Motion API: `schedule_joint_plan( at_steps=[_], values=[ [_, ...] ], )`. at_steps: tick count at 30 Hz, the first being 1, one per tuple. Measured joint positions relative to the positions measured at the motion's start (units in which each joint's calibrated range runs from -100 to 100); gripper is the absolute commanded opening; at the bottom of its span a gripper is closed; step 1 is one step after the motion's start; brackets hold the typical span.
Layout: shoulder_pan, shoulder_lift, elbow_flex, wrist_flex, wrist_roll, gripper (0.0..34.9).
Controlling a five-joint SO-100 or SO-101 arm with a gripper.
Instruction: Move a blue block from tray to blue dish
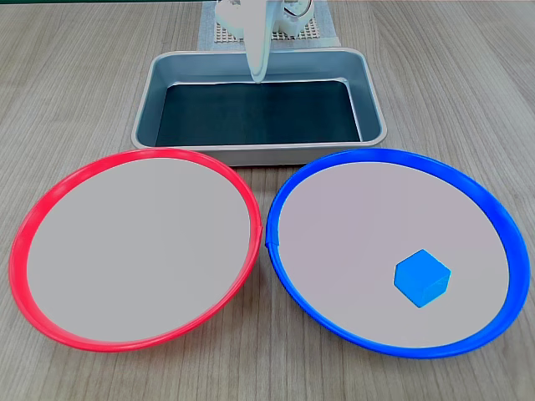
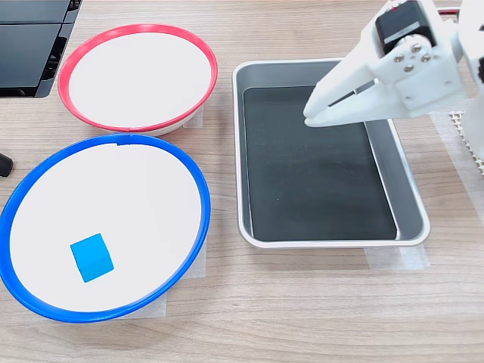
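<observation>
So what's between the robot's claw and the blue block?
In the second exterior view: the tray's rim, bare table, then the blue dish's rim, between gripper and blue block.

lab bench | wood-grain table (image 2: 302, 318) | taped-down tray (image 2: 404, 189)

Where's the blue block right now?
The blue block lies inside the blue dish, toward the first exterior view's lower right, apart from the tray and the gripper.
</observation>
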Motion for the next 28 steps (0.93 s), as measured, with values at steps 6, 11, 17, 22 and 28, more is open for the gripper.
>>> schedule_joint_plan(
  at_steps=[6,11,17,22,28],
  values=[
    [0.0,-1.3,0.0,1.0,0.0,0.3],
    [0.0,-1.6,0.0,1.0,0.0,0.3],
    [0.0,-1.4,0.0,1.0,0.0,0.3],
    [0.0,-1.4,0.0,1.0,0.0,0.3],
    [0.0,-1.4,0.0,1.0,0.0,0.3]
  ],
)
